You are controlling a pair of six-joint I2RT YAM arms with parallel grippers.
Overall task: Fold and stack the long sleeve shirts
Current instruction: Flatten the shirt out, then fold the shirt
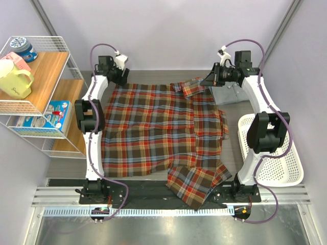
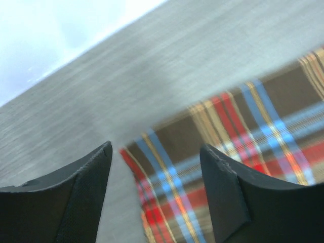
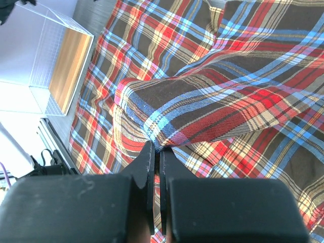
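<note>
Plaid shirt (image 1: 153, 132) between shelf (image 1: 48, 69) and basket (image 1: 287, 164)

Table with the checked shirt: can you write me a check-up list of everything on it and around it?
Surface: grey table, mostly covered by cloth.
Job's things: plaid shirt spread out, with a fold lifted at the far side; grey-blue shirt only partly in view, far right.
Clutter: white basket on the right side.
Grippers: left gripper open over the plaid's corner; right gripper shut on a plaid fold.
Cables: purple cables looping along both arms.
Surroundings: wire shelf on the left, holding a yellow mug.
</note>
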